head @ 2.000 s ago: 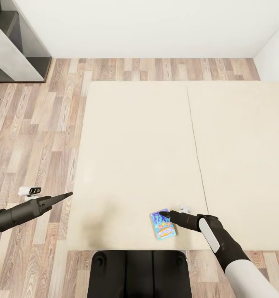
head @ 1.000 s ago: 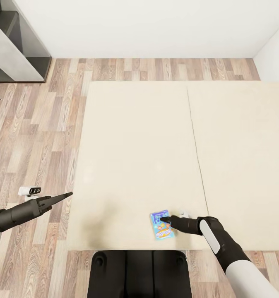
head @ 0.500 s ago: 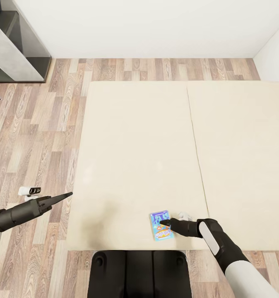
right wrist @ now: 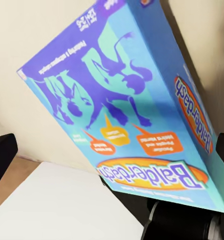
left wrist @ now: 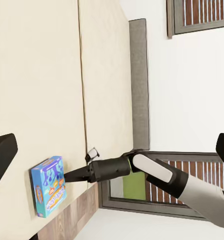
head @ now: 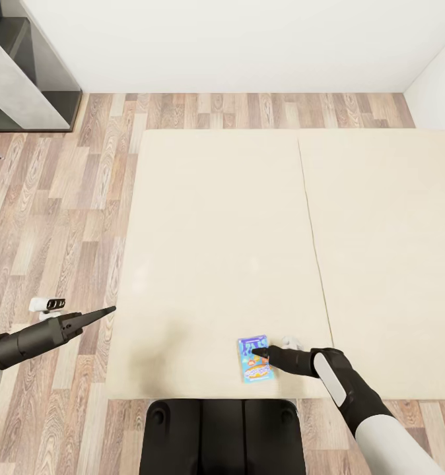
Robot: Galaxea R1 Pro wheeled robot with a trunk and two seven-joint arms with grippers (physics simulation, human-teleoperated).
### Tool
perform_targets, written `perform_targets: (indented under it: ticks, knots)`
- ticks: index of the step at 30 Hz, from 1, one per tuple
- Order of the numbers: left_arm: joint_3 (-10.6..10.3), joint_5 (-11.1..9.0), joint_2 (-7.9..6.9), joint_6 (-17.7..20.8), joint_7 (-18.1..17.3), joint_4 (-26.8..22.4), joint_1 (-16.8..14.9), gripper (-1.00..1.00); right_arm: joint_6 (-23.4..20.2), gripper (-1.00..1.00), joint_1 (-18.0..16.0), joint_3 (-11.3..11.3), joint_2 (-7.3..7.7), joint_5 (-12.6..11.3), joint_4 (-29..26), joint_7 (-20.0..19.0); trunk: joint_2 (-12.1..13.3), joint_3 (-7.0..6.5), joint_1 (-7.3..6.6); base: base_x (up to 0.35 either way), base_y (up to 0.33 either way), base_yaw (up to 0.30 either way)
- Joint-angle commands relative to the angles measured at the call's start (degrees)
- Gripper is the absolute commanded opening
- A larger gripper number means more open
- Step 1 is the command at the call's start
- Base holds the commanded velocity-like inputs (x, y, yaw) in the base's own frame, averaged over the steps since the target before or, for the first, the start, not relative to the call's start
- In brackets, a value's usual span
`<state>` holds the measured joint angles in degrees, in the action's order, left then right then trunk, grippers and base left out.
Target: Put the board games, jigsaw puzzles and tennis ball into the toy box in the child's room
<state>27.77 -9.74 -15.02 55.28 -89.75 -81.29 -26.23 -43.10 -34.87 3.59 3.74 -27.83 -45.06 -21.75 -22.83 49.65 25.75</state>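
Note:
One blue, colourfully printed board game (head: 254, 358) lies flat on the beige bed (head: 222, 251), close to its near edge. My right gripper (head: 261, 353) reaches in from the right with its tip over the box. In the right wrist view the box (right wrist: 126, 110) spans the frame between two dark fingertips (right wrist: 2, 155) set wide apart, so the gripper is open. My left gripper (head: 107, 310) hangs over the floor left of the bed. Its fingers (left wrist: 2, 155) also stand wide apart and hold nothing. From there the box (left wrist: 48, 186) and the right gripper (left wrist: 67, 175) are in sight.
A dark grey shelf unit (head: 24, 72) stands at the far left against the white wall. A small white device (head: 47, 304) is mounted on my left arm, above the wood-plank floor. A seam (head: 311, 231) runs down the mattress. My dark base (head: 222, 435) sits at the bed's near edge.
My right gripper has slid a little toward me across the box. The box has turned slightly squarer and shifted a bit left. The left arm has not moved.

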Motion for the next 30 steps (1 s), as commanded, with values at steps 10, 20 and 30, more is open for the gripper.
perform_targets:
  ticks: [10, 20, 30]
  knots:
    - [-0.1, 0.1, -0.01, 0.5, -0.3, 0.0, 0.0, 1.0, 0.3, 1.0, 0.0, 0.9, 0.0, 0.1, -0.1, -0.1, -0.1, 0.06, 0.03, 0.0, 0.0, 0.0]
    - [0.0, 0.1, -0.01, 0.5, -0.3, 0.0, 0.0, 1.0, 4.2, 1.0, 0.0, 1.2, -0.04, 0.0, 0.0, -0.2, -0.1, 0.06, 0.03, 0.0, 0.0, 0.0]
    - [0.0, 0.1, -0.01, 0.5, -0.3, 0.0, 0.0, 1.0, 4.7, 1.0, 0.0, 4.2, -0.01, 0.0, 0.1, -0.2, -0.1, 0.06, 0.03, 0.0, 0.0, 0.0]
